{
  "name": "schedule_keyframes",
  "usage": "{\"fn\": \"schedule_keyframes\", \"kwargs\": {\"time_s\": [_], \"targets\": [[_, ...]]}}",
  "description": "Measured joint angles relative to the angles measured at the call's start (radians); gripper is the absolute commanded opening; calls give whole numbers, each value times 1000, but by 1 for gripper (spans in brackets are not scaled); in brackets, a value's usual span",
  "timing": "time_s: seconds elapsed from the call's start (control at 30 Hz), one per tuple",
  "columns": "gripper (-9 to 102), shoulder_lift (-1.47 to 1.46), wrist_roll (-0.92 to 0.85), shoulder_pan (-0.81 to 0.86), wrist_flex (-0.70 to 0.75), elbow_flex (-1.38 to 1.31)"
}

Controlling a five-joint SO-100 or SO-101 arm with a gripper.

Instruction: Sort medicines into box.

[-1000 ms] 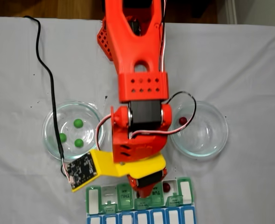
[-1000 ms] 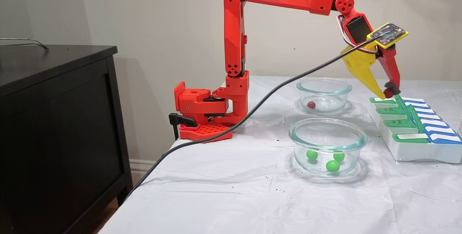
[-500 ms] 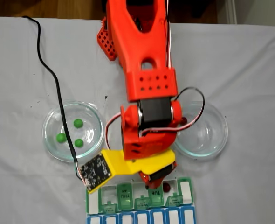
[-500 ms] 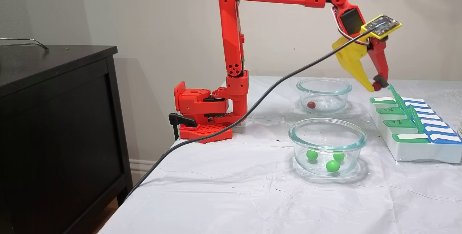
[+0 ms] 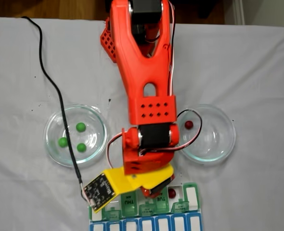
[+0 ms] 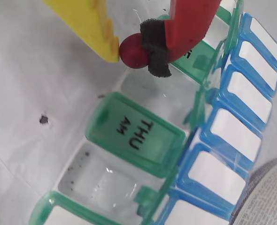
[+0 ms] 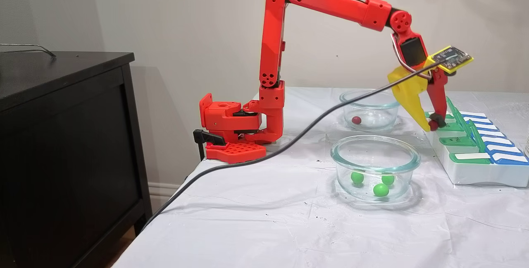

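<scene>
The medicines are small balls, and one dark red ball (image 6: 133, 50) is pinched in the gripper (image 6: 137, 48) between the yellow finger and the black-padded red finger, clamped at its sides. Directly below the fingertips in the wrist view lies the pill organizer (image 6: 143, 140), with an open compartment (image 6: 150, 91) just under and slightly beyond the held ball, and the shut THU lid (image 6: 136, 133) next along, farther from the tips. In the side fixed view the gripper (image 7: 432, 125) hangs low at the near edge of the organizer (image 7: 475, 164), close above the green row. Another red ball (image 5: 173, 193) already sits in a compartment just to the right of the fingertips in the top fixed view; a third red ball (image 5: 188, 124) rests in the glass dish (image 5: 221, 144) behind and to the right of the gripper, and the three green balls (image 5: 81, 127) wait in the other dish (image 5: 53, 144) behind and to its left. The step in hand looks like the drop. To do it well, the ball should be centred over the open cell rather than its front wall, kept low so it cannot bounce out, and the fingers parted only slightly and slowly; the raised green lids beside the red finger are the main thing to avoid knocking.
</scene>
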Motion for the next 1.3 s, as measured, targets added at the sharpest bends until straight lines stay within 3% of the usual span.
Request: {"fn": "schedule_keyframes", "kwargs": {"time_s": [0.47,0.7,1.3], "targets": [[0,-11,-26,12,-21,-15],[15,-11,-124,20,-21,-15],[19,-11,-146,20,-6,-15]]}}
